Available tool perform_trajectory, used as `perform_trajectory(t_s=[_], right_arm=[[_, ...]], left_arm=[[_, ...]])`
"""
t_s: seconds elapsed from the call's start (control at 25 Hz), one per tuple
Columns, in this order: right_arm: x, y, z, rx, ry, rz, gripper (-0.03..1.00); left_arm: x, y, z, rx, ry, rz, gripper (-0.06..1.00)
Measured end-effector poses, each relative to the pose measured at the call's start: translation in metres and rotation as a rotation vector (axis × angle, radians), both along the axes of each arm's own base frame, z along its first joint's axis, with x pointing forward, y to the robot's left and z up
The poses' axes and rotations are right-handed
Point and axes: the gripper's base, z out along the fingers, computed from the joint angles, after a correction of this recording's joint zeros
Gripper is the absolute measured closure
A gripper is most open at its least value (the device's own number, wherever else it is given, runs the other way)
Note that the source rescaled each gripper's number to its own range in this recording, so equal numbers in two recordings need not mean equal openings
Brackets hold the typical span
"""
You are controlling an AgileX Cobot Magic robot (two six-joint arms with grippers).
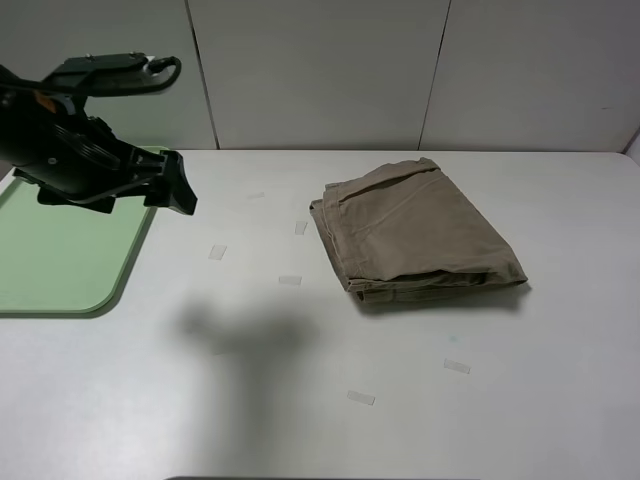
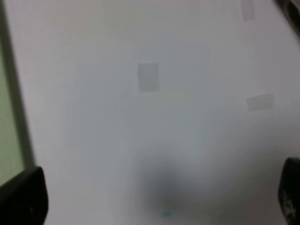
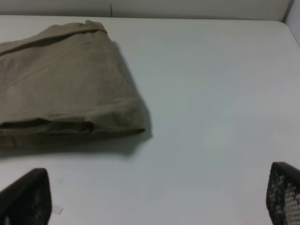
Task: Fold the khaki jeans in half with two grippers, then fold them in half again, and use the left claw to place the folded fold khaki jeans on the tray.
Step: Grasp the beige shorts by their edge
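Khaki jeans (image 1: 415,232), well apart from left end effector (image 1: 172,188).

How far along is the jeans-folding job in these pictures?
Done: the khaki jeans lie folded in a compact stack on the table. In hand: nothing; the left claw hangs open near the tray, apart from the jeans. Left: gripping them and placing them on the tray.

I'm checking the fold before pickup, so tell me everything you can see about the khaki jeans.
The khaki jeans are khaki-brown, cotton-looking, folded into a compact layered bundle. Stacked edges show along the near side; seams cross the top. They lie flat on the white table, right of centre, apart from the green tray, touched by nothing else.
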Motion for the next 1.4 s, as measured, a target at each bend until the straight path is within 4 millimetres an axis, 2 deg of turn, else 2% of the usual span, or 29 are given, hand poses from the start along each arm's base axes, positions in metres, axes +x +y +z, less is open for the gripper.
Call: perform_trajectory(t_s=[0.24,0.6,0.76,0.92,1.4], right_arm=[[0.000,0.000,0.000,0.000,0.000,0.000,-0.03],[0.000,0.000,0.000,0.001,0.000,0.001,-0.03],[0.000,0.000,0.000,0.002,0.000,0.002,-0.03],[0.000,0.000,0.000,0.003,0.000,0.002,-0.03],[0.000,0.001,0.000,0.006,0.000,0.004,-0.03]], left_arm=[[0.004,-0.022,-0.014,-0.017,-0.001,-0.029,-0.04],[0.009,-0.029,-0.013,-0.050,-0.045,-0.014,-0.04],[0.016,-0.039,-0.022,-0.054,-0.051,-0.024,-0.04],[0.028,-0.060,-0.036,-0.053,-0.031,-0.050,-0.04],[0.061,-0.145,-0.068,-0.067,-0.016,-0.169,-0.04]])
